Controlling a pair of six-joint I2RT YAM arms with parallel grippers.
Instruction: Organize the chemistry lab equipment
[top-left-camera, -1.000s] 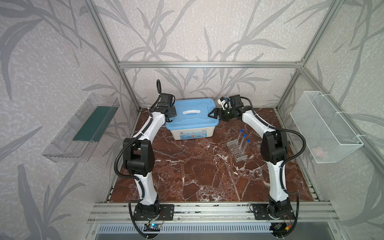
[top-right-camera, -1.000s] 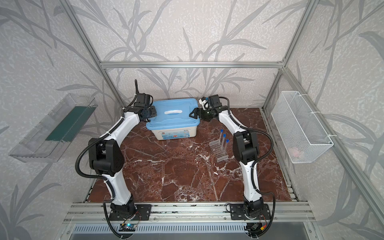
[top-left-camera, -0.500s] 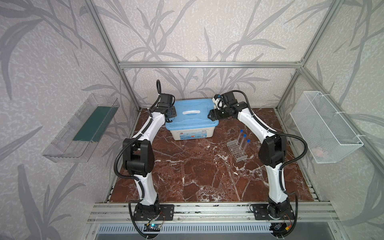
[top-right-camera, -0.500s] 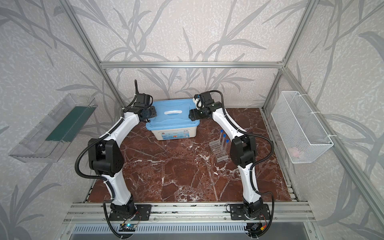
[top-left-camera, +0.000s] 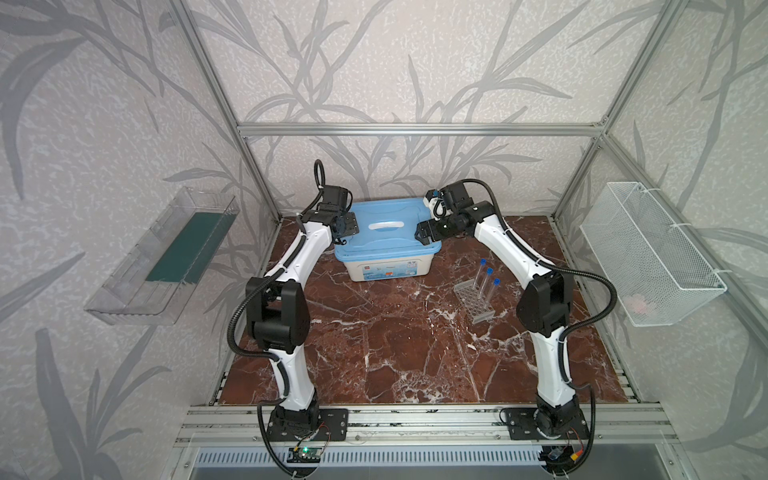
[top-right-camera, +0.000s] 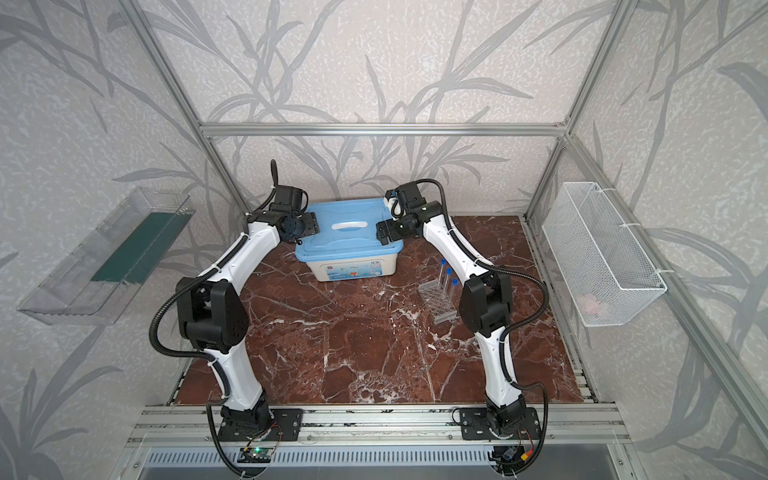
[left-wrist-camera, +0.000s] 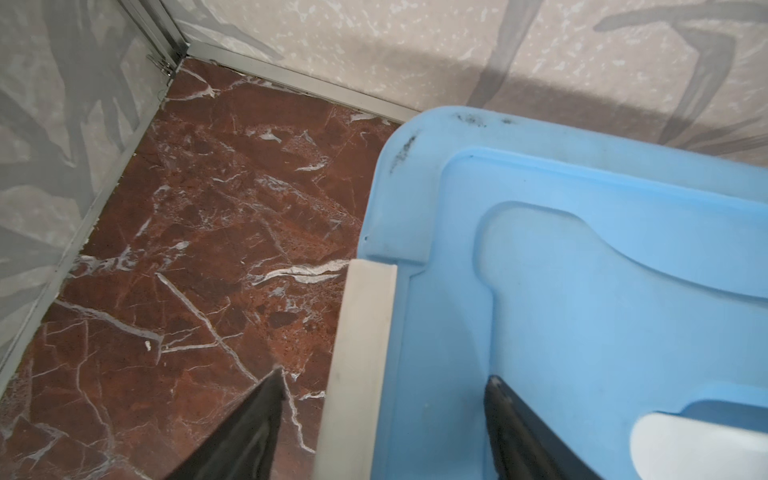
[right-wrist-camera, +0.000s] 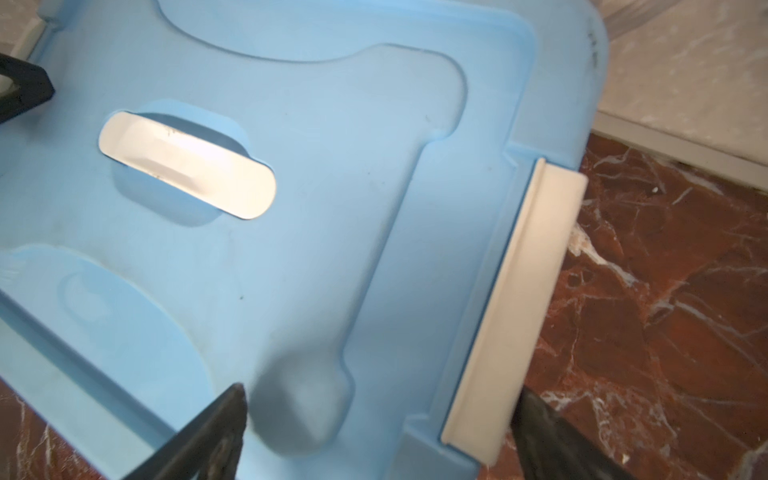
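Three clear blue-capped test tubes (top-left-camera: 484, 276) stand in a clear grid-holed rack (top-left-camera: 473, 305) right of centre on the marble floor, seen in both top views. Both arms reach to the white tub with the blue lid (top-left-camera: 382, 245) at the back. My left gripper (top-left-camera: 345, 226) is open at the lid's left end. In the left wrist view its gripper (left-wrist-camera: 384, 390) straddles the white latch (left-wrist-camera: 361, 353) without touching it. My right gripper (top-left-camera: 424, 236) is open at the lid's right end. There its gripper (right-wrist-camera: 380, 399) spans the lid edge and that side's white latch (right-wrist-camera: 519, 311).
A clear wall shelf (top-left-camera: 162, 257) with a green mat hangs on the left. A white wire basket (top-left-camera: 648, 253) hangs on the right with a pale pinkish thing (top-left-camera: 640, 305) in it. The back wall stands just behind the tub.
My right gripper has turned at the lid's right end. My left gripper has stayed at the lid's left end and has opened wider.
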